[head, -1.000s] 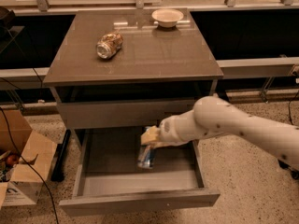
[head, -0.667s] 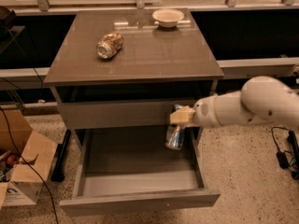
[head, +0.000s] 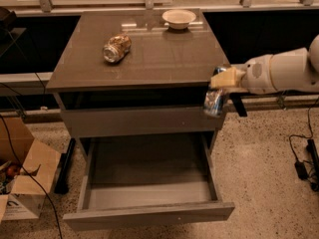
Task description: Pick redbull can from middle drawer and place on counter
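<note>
half is done: your gripper (head: 222, 82), right of frame, grasps the redbull can (head: 214, 102) outside the middle drawer (head: 149, 169), with the counter (head: 159, 54) placement left.

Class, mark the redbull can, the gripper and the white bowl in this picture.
redbull can (head: 215, 103): camera view, middle of its side.
gripper (head: 223, 79): camera view, between its fingertips, shut on the can's top, off the front right corner of the counter (head: 159, 59).
white bowl (head: 179, 17): camera view, its inside, near the counter's back edge.
</note>
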{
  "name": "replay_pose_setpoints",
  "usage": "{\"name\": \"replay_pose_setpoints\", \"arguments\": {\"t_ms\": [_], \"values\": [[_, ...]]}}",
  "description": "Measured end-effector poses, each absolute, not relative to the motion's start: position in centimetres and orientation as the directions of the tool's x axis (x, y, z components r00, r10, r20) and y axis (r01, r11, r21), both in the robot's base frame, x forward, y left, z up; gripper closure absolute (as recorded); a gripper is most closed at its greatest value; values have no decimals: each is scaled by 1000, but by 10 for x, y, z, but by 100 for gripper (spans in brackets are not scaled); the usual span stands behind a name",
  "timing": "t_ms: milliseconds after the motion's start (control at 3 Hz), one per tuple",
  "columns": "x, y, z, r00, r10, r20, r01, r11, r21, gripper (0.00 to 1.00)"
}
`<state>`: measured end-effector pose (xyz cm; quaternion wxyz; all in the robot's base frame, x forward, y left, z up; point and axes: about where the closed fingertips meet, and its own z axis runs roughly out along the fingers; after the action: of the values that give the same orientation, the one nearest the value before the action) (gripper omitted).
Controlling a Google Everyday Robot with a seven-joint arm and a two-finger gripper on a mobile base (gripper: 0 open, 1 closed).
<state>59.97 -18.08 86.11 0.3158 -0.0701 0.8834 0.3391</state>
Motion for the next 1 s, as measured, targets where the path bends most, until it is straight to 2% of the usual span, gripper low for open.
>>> {"name": "replay_pose_setpoints", "arguments": {"t_ms": [667,1000], "values": [[608,-187,882,-766,103,-635,-349,762,545,100],[630,-168,903,-733,17,-680,-421,774,473,100]]}}
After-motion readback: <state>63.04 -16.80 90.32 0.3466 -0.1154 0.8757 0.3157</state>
